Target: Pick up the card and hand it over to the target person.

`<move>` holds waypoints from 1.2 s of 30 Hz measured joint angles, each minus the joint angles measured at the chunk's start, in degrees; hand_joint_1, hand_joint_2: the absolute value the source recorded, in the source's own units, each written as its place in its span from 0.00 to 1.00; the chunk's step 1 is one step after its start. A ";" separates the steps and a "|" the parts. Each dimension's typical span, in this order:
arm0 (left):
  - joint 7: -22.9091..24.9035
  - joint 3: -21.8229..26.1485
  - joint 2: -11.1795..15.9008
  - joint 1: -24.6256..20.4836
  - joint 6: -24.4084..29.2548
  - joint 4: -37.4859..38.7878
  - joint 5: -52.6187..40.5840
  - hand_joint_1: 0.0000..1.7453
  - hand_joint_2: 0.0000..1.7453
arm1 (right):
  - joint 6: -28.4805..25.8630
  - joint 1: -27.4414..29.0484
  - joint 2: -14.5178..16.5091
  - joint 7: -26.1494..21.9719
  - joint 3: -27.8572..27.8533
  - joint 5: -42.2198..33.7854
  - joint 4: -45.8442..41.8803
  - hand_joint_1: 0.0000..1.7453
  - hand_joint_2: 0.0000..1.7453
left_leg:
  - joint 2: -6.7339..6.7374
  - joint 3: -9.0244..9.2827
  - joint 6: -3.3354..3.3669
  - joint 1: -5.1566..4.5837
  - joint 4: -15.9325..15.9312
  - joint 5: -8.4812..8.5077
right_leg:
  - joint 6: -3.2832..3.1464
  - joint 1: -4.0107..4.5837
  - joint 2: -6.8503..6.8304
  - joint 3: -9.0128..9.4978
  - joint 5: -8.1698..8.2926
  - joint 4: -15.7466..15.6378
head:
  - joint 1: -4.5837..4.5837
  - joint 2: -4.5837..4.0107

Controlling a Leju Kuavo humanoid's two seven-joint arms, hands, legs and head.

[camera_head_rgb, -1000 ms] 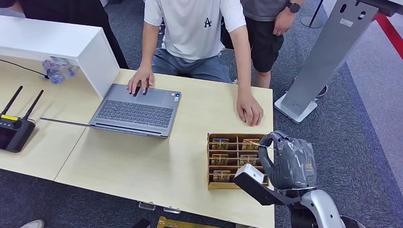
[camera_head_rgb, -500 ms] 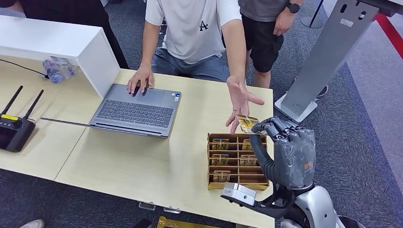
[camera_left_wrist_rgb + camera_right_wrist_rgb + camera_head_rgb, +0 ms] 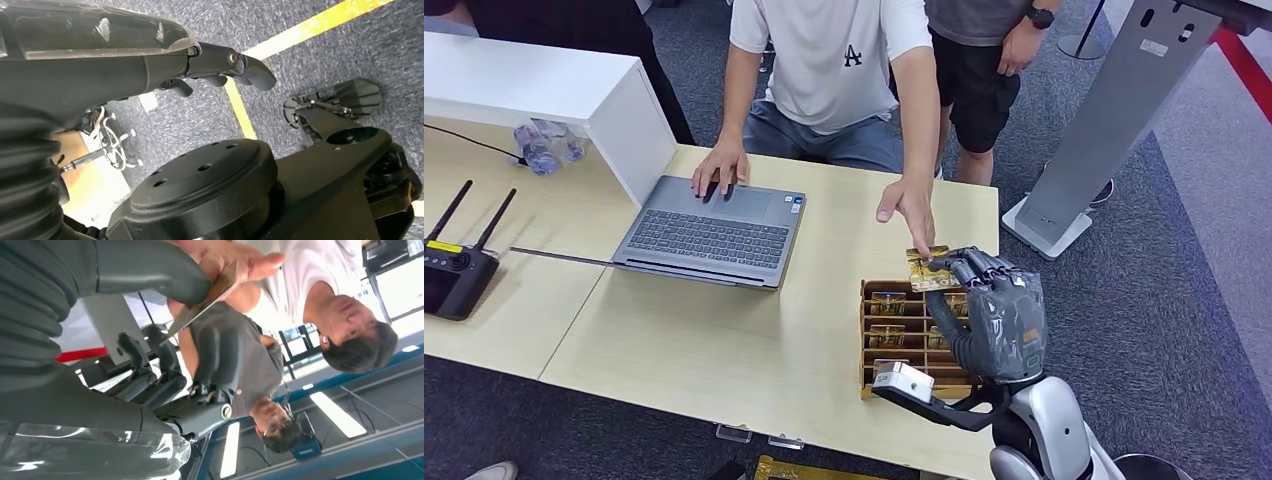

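One card (image 3: 927,269) pinched in right hand (image 3: 989,310), person's hand (image 3: 908,207) touching it

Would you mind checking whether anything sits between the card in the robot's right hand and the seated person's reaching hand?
Nothing visible does. The right hand holds the small yellow patterned card above the brown wooden card tray, and the person's hand in the white T-shirt already touches the card's far edge.

Gold-patterned card (image 3: 927,268), dark grey robot hand (image 3: 992,312), pale wood table (image 3: 724,340).
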 joint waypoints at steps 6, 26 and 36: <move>0.19 -0.33 -0.04 0.03 2.91 0.08 -0.28 0.00 0.00 | 0.38 3.40 0.83 -9.75 -2.15 -26.36 2.00 0.00 1.00 | -0.06 0.00 -0.02 0.01 -0.03 0.03 | 0.00 0.01 -0.06 0.02 0.01 -0.04 | 0.00 0.00; -1.17 0.14 -0.13 0.10 4.48 0.00 0.32 0.00 0.00 | 4.81 14.17 -4.28 -6.46 -15.79 -42.69 -5.84 0.00 1.00 | -0.31 -0.15 0.04 -0.02 0.12 -0.01 | 0.03 -0.03 -0.32 -0.07 -0.10 0.07 | 0.00 0.00; -0.65 -0.30 -0.29 0.09 4.74 -0.08 0.08 0.00 0.00 | 8.51 18.33 -6.99 -4.06 -22.25 -48.74 -9.73 0.00 1.00 | -0.29 -0.15 0.01 -0.03 0.09 0.02 | 0.02 -0.04 -0.28 -0.12 -0.07 0.07 | 0.00 0.00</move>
